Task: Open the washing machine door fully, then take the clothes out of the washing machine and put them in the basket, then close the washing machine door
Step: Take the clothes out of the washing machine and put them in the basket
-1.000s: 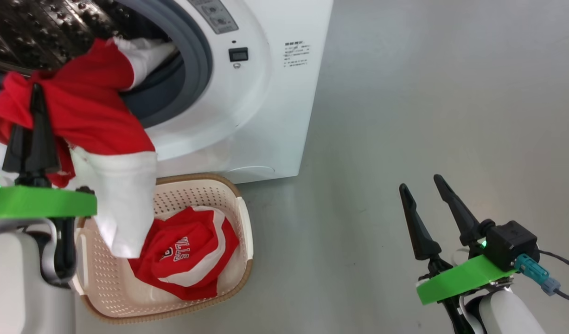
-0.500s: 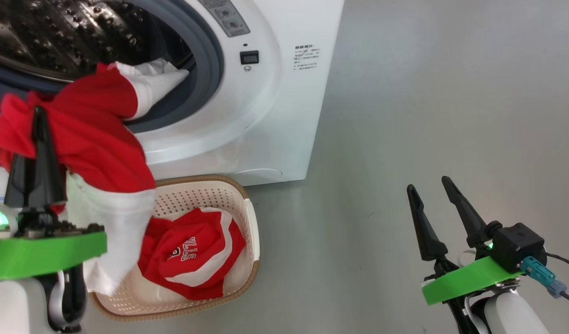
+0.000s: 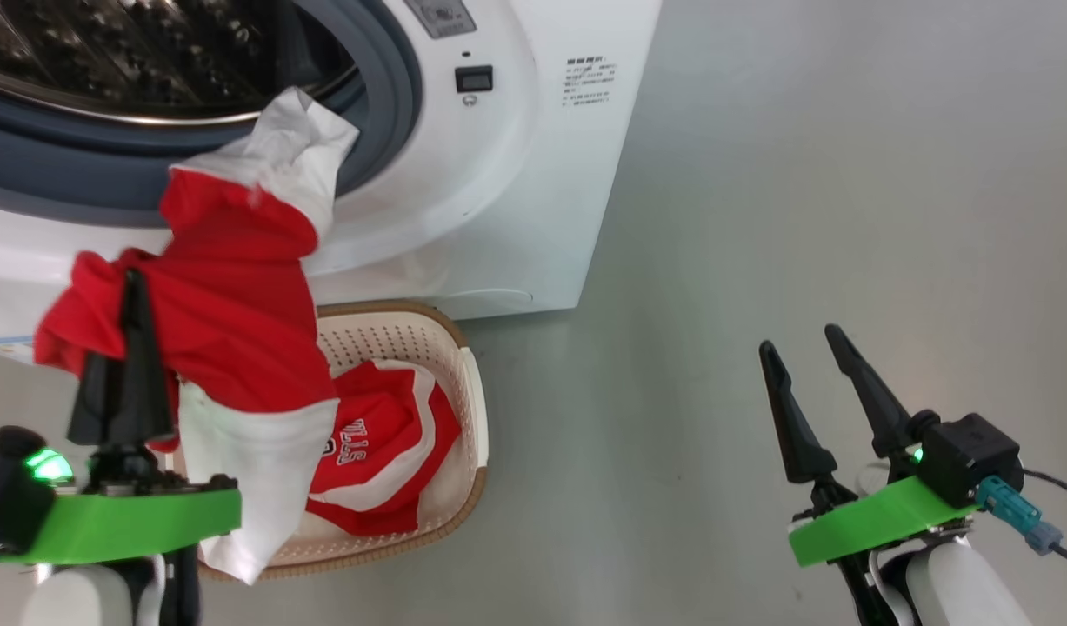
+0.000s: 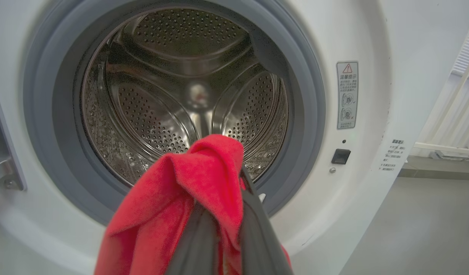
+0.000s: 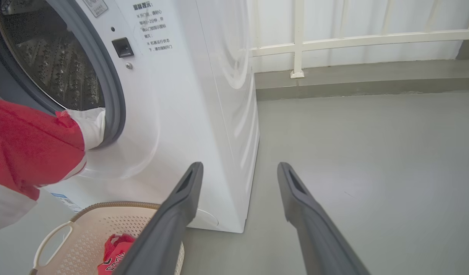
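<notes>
Pinching red garment [image 3: 237, 322] in left hand [image 3: 133, 280], with right hand [image 3: 798, 341] spread. Draw white tail [image 3: 294, 152] off rubber ring [image 3: 392, 87], centre over basket [image 3: 477, 435], lower, release.

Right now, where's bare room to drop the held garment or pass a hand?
Bare floor right of washing machine and basket, around the open right hand. Basket's far end is bare; lettered garment lies in the middle and right. Crowded left: left hand grips the held garment, draped from grey ring over basket.
</notes>
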